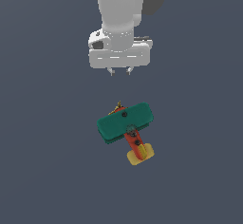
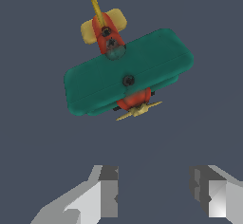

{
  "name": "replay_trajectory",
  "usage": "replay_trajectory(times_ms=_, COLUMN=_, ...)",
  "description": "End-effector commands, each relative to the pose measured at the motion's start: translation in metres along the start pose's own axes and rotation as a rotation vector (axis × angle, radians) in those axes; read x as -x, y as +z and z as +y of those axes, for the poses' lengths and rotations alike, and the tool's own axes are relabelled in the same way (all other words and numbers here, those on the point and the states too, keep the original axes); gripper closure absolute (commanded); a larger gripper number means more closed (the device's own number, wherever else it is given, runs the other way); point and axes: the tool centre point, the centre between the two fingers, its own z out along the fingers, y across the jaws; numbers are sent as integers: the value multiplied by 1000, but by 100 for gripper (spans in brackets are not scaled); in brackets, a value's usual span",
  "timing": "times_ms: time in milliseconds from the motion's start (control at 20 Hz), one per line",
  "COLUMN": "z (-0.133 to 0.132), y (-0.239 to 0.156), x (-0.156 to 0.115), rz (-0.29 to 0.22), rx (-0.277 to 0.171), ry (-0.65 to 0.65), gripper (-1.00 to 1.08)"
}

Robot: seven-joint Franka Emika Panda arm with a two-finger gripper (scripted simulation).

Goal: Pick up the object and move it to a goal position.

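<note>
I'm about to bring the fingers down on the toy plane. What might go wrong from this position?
1. The gripper is open but off to one side of the biplane, not over it; a straight descent would likely miss.
2. The wide teal wing lies at an angle to the fingers, so they may land on it rather than straddle it.
3. The narrow red body could slip or twist when pinched.

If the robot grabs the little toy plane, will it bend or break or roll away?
The toy biplane looks like hard molded plastic, so it will probably stay stiff. Its thin yellowish propeller looks like the easiest part to snap. It may scoot if nudged, since it seems to sit on small wheels. The open gripper isn't touching it.
</note>
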Motion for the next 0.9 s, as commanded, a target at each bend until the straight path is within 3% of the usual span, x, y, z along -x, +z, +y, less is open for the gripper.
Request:
replay_trajectory(times_ms=0, z=0, y=5, x=0, rz=-7, rx=-28, ry=5, gripper=-20)
replay_trajectory(times_ms=850, z=0, y=38, x=-7, rz=-37, rx=-260, ry=51, gripper=-20)
